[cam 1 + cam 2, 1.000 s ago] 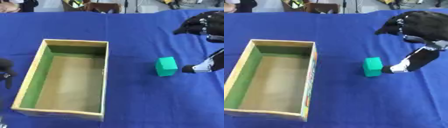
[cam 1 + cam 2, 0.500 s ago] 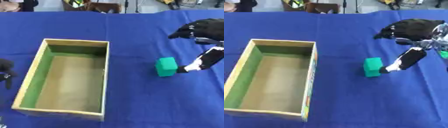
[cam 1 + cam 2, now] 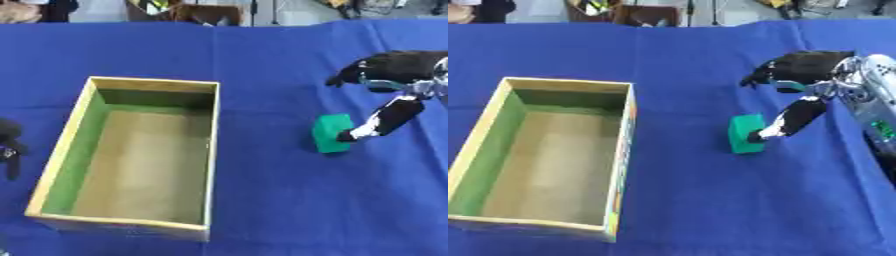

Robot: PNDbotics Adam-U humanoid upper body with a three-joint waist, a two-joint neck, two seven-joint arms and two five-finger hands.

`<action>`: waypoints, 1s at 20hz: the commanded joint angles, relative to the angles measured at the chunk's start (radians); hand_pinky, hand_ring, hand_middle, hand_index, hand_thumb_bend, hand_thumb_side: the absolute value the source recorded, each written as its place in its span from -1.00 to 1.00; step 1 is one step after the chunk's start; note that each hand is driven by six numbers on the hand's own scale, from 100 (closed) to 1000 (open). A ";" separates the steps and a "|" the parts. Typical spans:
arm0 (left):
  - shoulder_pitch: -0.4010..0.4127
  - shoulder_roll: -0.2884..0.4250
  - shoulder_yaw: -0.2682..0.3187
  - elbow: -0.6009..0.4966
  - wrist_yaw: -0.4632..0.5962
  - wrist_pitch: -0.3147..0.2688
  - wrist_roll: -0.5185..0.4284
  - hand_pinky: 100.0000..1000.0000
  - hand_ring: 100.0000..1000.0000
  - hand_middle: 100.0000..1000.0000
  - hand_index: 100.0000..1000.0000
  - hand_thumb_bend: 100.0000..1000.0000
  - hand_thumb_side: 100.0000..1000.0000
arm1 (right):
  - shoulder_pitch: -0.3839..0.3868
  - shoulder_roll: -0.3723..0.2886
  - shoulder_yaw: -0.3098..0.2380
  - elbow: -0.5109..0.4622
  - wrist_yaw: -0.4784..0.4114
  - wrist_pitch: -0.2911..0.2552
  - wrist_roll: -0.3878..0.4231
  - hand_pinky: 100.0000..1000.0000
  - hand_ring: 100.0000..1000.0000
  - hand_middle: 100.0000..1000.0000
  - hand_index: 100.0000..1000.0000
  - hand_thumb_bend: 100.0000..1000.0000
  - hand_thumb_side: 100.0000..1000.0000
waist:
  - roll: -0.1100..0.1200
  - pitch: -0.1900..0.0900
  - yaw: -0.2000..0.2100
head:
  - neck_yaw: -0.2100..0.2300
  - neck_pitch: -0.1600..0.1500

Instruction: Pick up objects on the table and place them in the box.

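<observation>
One small green block (image 3: 745, 133) sits on the blue tablecloth (image 3: 675, 200), right of the frame's centre. It is a plain, solid teal-green cuboid standing upright, with no markings visible. To its left, well apart, lies an open wooden box (image 3: 131, 155) with pale rims, green inner walls and a bare brown floor; nothing is inside it.

The robot's right hand (image 3: 802, 75) comes in from the right edge of the frame. Its dark fingers (image 3: 763, 77) stretch out above and beyond the block, pointing toward the left, while its black-and-white thumb (image 3: 785, 120) angles downward, its tip touching the block's right side. The hand is spread, not closed around the block. The block rests on the cloth.

At the left edge of the left eye view, a dark part of the left hand (image 3: 9, 145) shows; I cannot tell how its fingers are held.
</observation>
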 commanded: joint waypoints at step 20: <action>0.003 0.020 -0.008 -0.019 -0.003 0.003 -0.017 -1.00 -0.42 -0.14 -0.16 -1.00 0.81 | -0.030 -0.043 0.029 0.005 -0.113 -0.101 0.177 0.63 0.69 0.31 0.71 -0.14 0.44 | 0.002 -0.027 -0.003 | -0.021 0.038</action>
